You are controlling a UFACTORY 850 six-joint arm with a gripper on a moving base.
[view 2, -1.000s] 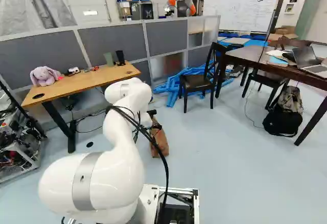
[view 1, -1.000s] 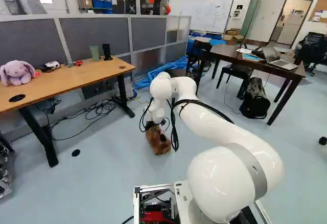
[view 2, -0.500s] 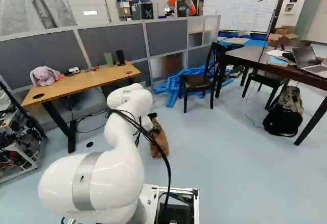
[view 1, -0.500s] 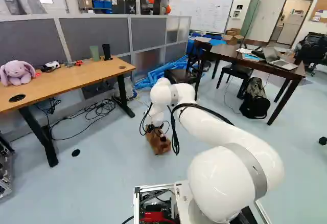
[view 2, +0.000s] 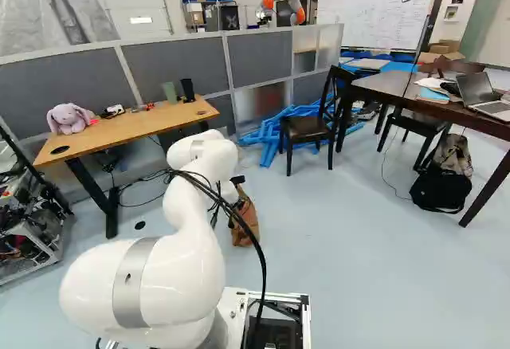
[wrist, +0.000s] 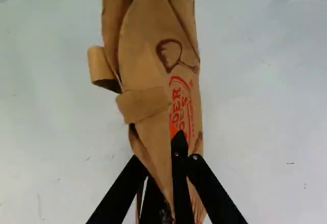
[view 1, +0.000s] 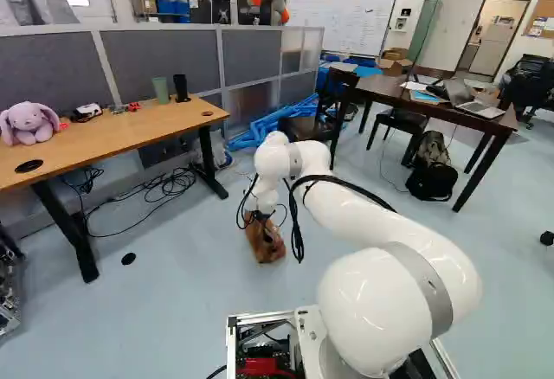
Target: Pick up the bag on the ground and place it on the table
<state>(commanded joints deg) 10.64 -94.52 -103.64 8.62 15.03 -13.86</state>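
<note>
Room beside bag (wrist: 150, 70), chair (view 2: 307, 129) beyond

Bright light puts glare on the white arm (view 1: 372, 297), shade beneath the desk (view 1: 117, 133).

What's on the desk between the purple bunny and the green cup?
In the left base view: something red beside the bunny, a black-and-white gadget, small things, one red, nearer the cup. Too tiny to name.

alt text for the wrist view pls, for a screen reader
The black pincer pinches the near part of a creased brown paper bag, marked with red and dark print. Pale floor shows on both sides.
</note>
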